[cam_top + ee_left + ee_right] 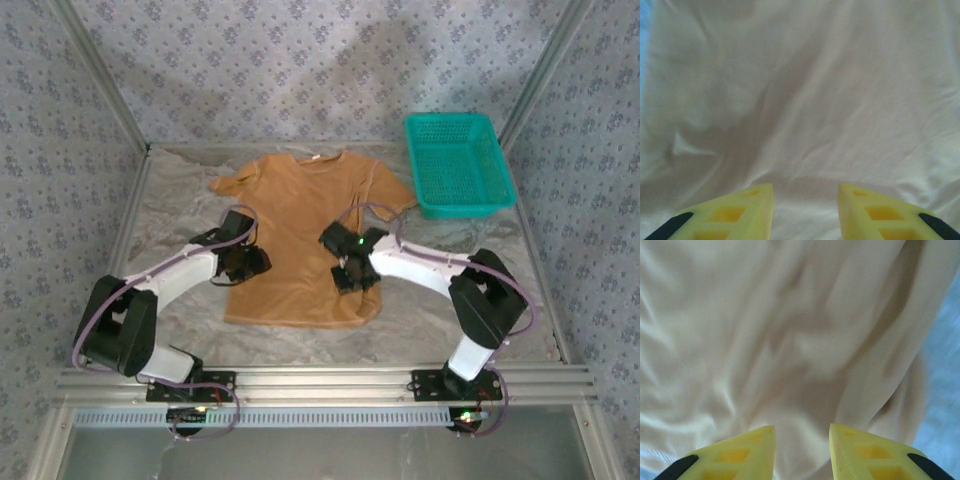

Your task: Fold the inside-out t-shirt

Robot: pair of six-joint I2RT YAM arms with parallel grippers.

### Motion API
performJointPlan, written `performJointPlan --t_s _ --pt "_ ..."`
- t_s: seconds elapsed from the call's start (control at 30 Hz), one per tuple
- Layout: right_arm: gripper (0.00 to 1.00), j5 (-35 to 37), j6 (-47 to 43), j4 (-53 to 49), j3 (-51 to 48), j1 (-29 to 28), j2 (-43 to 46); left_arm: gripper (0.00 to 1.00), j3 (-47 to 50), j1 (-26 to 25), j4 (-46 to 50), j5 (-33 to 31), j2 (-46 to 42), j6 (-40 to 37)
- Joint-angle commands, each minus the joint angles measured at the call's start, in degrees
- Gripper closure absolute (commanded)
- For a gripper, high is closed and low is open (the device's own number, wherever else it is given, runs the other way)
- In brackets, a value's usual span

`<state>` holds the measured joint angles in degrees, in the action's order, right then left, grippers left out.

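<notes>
The inside-out t-shirt (300, 215) lies flat on the table, tan, collar and small white label (312, 158) at the far end, both sleeves spread. My left gripper (250, 264) hangs over the shirt's left edge near the hem. My right gripper (350, 276) is over the lower right part of the body. In the left wrist view the yellow fingers (747, 210) stand apart around wrinkled cloth (805, 100), the left gripper (805, 202) open. In the right wrist view the right gripper (802, 442) is also parted, low over creased cloth (790, 340) that runs into the gap.
A teal mesh basket (447, 118) stands at the far right, just beyond the right sleeve. A crumpled grey sheet (180, 200) covers the table. Metal frame posts and patterned walls close in the sides and back.
</notes>
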<state>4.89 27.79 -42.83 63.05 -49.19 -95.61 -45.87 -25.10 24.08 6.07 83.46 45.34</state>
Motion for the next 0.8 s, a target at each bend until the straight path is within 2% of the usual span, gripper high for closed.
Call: performJointPlan --t_s 0.0,0.27,0.5,0.63,0.77 --pt "0.65 4.34 5.46 -2.02 -3.58 -3.83 5.72 0.64 -0.31 -0.12 -2.4 0.57 2.74 1.35" --pt "0.61 3.52 12.04 -2.56 -10.66 -11.14 10.43 0.65 -3.68 0.67 -3.14 0.0 6.69 2.38" --pt "0.58 2.05 13.17 2.56 -14.47 -11.39 7.83 0.65 -2.78 0.58 -2.68 0.0 4.96 2.8" --pt "0.6 1.55 12.82 5.23 -14.73 -11.02 4.65 0.65 -1.82 0.49 -1.48 -0.62 2.9 2.44" --pt "0.68 0.61 11.73 6.44 -14.28 -10.59 2.65 0.65 -1.42 0.09 -0.54 -2.43 1.99 1.46"
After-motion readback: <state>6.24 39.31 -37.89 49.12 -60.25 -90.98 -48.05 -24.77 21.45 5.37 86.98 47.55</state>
